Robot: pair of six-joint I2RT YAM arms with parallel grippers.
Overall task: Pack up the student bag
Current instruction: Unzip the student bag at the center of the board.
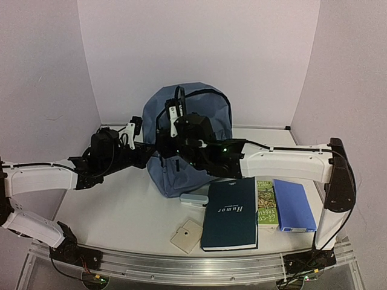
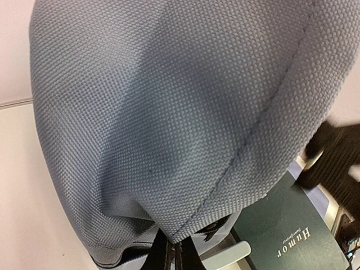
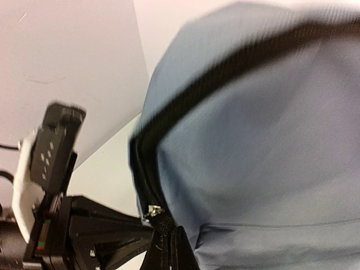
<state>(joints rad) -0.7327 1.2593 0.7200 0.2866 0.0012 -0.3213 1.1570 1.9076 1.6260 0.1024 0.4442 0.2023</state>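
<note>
The student bag (image 1: pixel 192 118) is a slate-blue backpack standing at the back middle of the table. In the left wrist view its woven fabric (image 2: pixel 169 112) fills the frame, and my left gripper (image 2: pixel 175 247) is shut on a fold at a stitched seam near its bottom. My right gripper (image 3: pixel 170 244) is shut on the black zipper pull (image 3: pixel 163 224), just below the metal slider (image 3: pixel 152 211) at the low end of the black zipper. From above, both grippers meet at the bag's lower left, the left gripper (image 1: pixel 150 160) beside the right gripper (image 1: pixel 171 157).
In front of the bag lie a dark green "Humor" book (image 1: pixel 230 212), a green book (image 1: pixel 266 202), a blue notebook (image 1: pixel 294 204), a small pale case (image 1: pixel 195 199) and a beige card (image 1: pixel 186 235). The left arm (image 3: pixel 50 169) sits close beside the right wrist. Walls enclose the back and sides.
</note>
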